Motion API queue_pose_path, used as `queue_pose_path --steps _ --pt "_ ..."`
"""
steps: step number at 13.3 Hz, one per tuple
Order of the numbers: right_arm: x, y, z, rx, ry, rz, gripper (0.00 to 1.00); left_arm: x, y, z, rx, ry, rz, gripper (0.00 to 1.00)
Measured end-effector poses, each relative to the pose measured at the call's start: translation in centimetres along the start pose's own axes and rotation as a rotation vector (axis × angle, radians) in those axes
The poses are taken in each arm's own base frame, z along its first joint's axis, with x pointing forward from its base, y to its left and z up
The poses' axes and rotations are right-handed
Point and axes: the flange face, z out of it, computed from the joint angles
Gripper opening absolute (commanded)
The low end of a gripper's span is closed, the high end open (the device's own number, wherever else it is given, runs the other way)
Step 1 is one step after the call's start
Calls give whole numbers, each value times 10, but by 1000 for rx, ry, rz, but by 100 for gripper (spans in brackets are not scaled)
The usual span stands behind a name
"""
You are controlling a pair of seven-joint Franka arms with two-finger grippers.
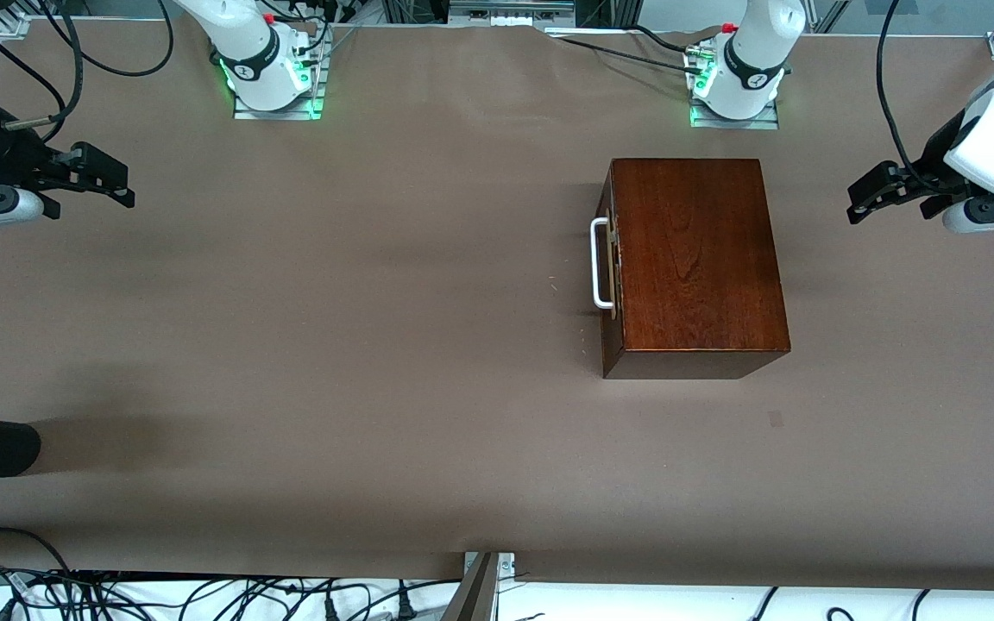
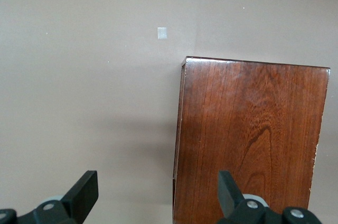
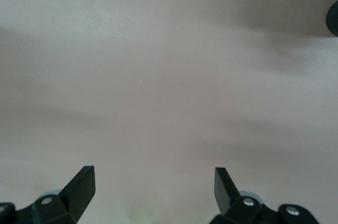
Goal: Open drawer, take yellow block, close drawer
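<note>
While drawer (image 1: 607, 263) sits shut in box (image 1: 695, 259), handle (image 1: 600, 263) faces right arm's end, long axis running near-to-far | right pincer (image 1: 104, 177) open, well apart | left pincer (image 1: 881, 194) open, nearer box, wrong side | yellow block unseen

Table (image 1: 333, 345) covered edge to edge in brown-grey matte sheeting, soft shadow bands across it. Black cables (image 1: 160, 595) lie tangled on the white surface beside the camera-side edge (loose, unbundled).
</note>
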Motion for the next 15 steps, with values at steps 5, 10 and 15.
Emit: queue_pose_path --steps 5,10,15 --pt "-1 6 0 0 0 11 100 -4 -2 -8 -4 15 -1 100" --pt "-1 7 0 0 0 13 100 -4 -2 -9 -5 16 -1 100" --pt "0 8 1 0 -1 14 100 -4 -2 -8 -5 15 -2 100"
